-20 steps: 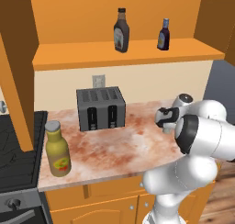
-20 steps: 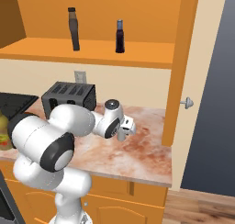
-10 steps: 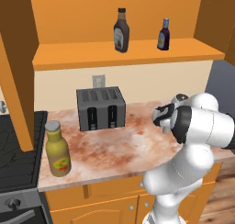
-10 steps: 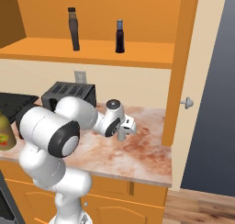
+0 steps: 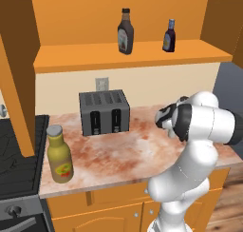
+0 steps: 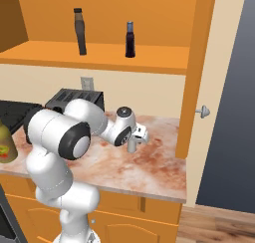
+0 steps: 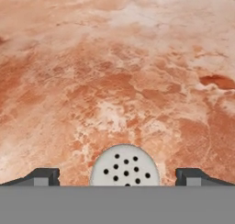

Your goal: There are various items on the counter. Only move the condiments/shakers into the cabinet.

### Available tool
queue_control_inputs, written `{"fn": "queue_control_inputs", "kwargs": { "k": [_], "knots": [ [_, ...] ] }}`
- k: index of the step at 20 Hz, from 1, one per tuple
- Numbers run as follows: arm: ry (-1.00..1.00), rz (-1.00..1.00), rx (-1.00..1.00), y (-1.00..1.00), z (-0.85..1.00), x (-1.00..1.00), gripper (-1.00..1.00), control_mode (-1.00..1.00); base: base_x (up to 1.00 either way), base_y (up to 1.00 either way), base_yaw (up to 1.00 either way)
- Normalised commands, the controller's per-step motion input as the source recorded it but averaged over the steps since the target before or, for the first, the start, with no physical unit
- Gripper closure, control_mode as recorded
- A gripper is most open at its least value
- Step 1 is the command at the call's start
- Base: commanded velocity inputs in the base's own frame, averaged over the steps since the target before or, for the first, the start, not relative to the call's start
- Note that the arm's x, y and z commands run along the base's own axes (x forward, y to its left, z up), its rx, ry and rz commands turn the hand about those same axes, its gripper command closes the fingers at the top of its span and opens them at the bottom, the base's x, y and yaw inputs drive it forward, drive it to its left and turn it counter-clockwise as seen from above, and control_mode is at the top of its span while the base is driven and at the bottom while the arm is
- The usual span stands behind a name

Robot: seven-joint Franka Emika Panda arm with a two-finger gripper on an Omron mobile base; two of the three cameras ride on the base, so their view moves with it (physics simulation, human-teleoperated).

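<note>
Hovering low over counter (image 7: pixel 114 71), gripper (image 7: pixel 117 176) spread, 2 fingertips (image 7: pixel 43 176) flanking tiny grey shaker (image 7: pixel 125 167) at bottom centre, apart from it. Upper frame: brown squeeze bottle (image 5: pixel 125 31) and blue-purple bottle (image 5: pixel 169 35) upright on cabinet shelf (image 5: pixel 95 55).

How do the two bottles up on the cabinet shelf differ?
The brown squeeze bottle is taller and wider; the blue-purple bottle is shorter and slimmer. The brown squeeze bottle stands nearer the shelf's middle, the blue-purple bottle to its right. Both stand upright, apart, on the cabinet shelf.
</note>
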Motion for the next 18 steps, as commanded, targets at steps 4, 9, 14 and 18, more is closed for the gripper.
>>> {"fn": "queue_control_inputs", "kwargs": {
  "k": [4,9,14,18],
  "knots": [
    [0.00,0.00,0.00,0.00,0.00,0.01,1.00,-1.00,0.00,0.00,0.00],
    [-0.01,0.00,0.00,0.00,0.00,-0.09,1.00,-1.00,0.00,0.00,0.00],
    [-0.11,0.00,0.00,0.00,0.24,-0.55,1.00,-1.00,0.00,0.00,0.00],
    [-0.20,0.02,0.00,0.09,0.93,-0.82,1.00,-1.00,0.00,0.00,0.00]
  ]
}}
